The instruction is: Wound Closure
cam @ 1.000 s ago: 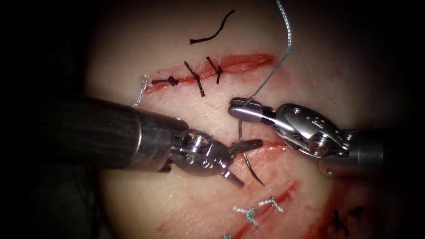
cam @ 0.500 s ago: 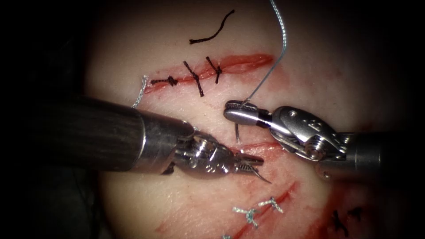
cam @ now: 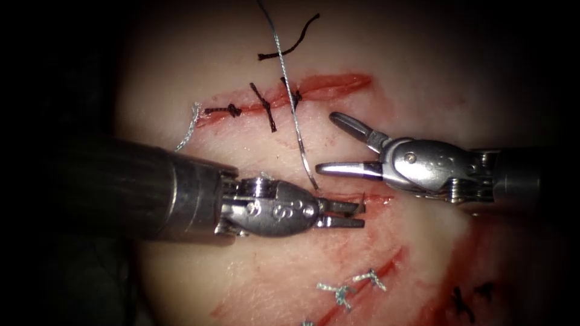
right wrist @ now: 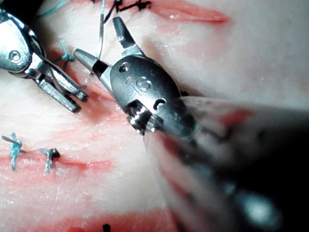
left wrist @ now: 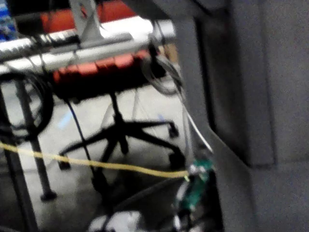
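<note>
The right tool (cam: 329,142) gapes wide, holding nothing. Just beside it, the left tool (cam: 361,214) clamps the needle (cam: 363,201) at the cut (cam: 368,199); thread (cam: 294,108) trails away above.

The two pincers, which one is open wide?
The right pincer, coming in from the picture's right, has its jaws spread wide and holds nothing. The left pincer has its jaws close together at the cut.

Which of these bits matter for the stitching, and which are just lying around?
In use: left tool, holding the needle, mostly hidden, at the cut; right tool, jaws open, empty; thread; tissue.
Lying about: black thread scrap; finished stitches.
</note>
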Robot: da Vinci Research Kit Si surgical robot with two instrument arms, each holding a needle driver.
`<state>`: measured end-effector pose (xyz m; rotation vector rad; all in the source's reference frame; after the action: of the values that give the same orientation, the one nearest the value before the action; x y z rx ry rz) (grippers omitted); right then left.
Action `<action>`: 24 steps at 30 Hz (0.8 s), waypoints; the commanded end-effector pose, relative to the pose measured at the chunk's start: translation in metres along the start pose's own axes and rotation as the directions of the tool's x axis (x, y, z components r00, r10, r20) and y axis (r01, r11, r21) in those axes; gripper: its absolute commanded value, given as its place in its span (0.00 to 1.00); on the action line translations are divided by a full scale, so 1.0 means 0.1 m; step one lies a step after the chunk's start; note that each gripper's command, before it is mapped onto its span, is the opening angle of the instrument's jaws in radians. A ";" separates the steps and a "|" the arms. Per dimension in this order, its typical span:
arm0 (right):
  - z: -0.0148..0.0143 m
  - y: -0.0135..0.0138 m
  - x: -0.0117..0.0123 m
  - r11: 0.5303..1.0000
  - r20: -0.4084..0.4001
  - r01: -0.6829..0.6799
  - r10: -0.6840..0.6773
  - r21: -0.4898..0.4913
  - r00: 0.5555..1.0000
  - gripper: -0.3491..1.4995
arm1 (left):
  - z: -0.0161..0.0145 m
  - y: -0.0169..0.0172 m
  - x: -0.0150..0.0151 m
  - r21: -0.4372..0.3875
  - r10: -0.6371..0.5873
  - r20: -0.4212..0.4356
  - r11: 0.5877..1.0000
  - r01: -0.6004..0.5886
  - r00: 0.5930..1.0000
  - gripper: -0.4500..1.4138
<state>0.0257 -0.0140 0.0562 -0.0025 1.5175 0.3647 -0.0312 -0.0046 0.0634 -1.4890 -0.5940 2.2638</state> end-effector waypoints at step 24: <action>0.040 -0.040 0.002 0.919 0.045 -0.128 0.120 0.373 0.992 0.00 | -0.127 -0.045 0.091 -0.601 -0.980 -0.197 0.134 0.788 0.016 0.00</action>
<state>0.0294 -0.0167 0.0554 0.4060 1.5414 0.1654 -0.0218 0.0059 0.0536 -1.1457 -1.2893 0.5708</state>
